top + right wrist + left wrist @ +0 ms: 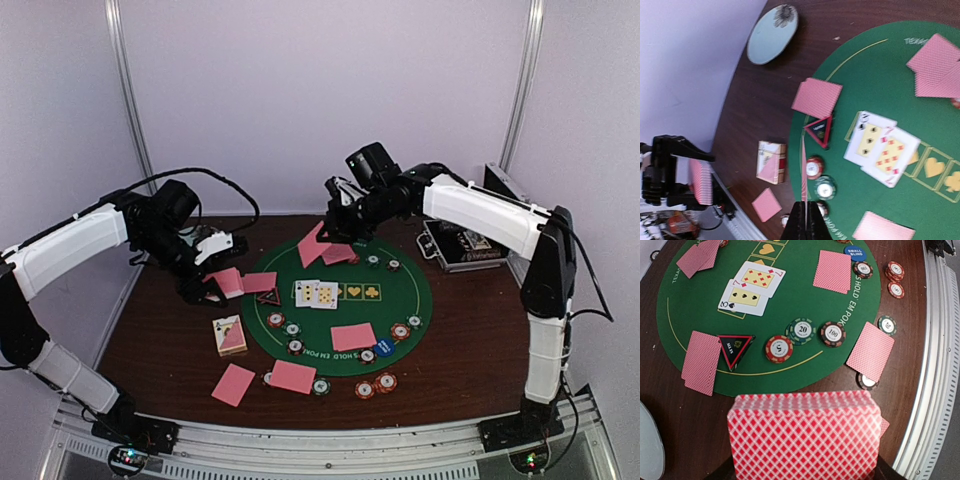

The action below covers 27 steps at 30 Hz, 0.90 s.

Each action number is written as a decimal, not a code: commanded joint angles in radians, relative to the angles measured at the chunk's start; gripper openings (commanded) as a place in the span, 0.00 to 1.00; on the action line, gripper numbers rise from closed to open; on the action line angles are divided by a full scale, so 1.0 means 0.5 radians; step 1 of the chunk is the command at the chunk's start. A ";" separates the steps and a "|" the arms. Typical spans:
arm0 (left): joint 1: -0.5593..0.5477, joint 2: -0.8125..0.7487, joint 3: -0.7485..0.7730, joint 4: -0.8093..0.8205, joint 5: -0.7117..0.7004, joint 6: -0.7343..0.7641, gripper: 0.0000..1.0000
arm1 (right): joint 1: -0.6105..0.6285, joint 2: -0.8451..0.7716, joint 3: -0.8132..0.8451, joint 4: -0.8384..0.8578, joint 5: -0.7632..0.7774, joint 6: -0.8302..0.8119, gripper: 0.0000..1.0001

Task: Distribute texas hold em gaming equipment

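My left gripper (pixel 215 272) is shut on a thick deck of pink-backed playing cards (pixel 803 435), held over the table left of the green felt mat (pixel 405 290); the deck hides its fingers. My right gripper (pixel 804 204) is shut on a single pink-backed card (pixel 803 170), seen edge-on, above the mat's far edge (pixel 318 243). Two face-up cards (pixel 316 293) lie mid-mat. Face-down pairs lie at several spots (pixel 352 336). A black-red triangle marker (pixel 735 348), striped chips (pixel 801 330) and a blue disc (pixel 855 252) rest on the felt.
A card box (pixel 230 335) lies left of the mat. A pale blue plate (pixel 772 34) sits at the far left. The silver-black case (pixel 465 245) stands open at the back right. More chips (pixel 374 385) lie near the front rail.
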 commanded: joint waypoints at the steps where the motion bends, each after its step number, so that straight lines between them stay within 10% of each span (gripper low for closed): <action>1: -0.004 -0.057 -0.012 0.078 0.007 0.007 0.00 | 0.077 -0.041 0.204 -0.658 0.843 -0.860 0.00; 16: -0.004 -0.059 -0.004 0.078 0.004 -0.003 0.00 | 0.407 0.126 -0.262 0.176 2.423 -2.409 0.00; 27: -0.004 -0.073 -0.018 0.078 -0.027 0.001 0.00 | 0.453 0.262 -0.530 0.768 2.340 -2.979 0.00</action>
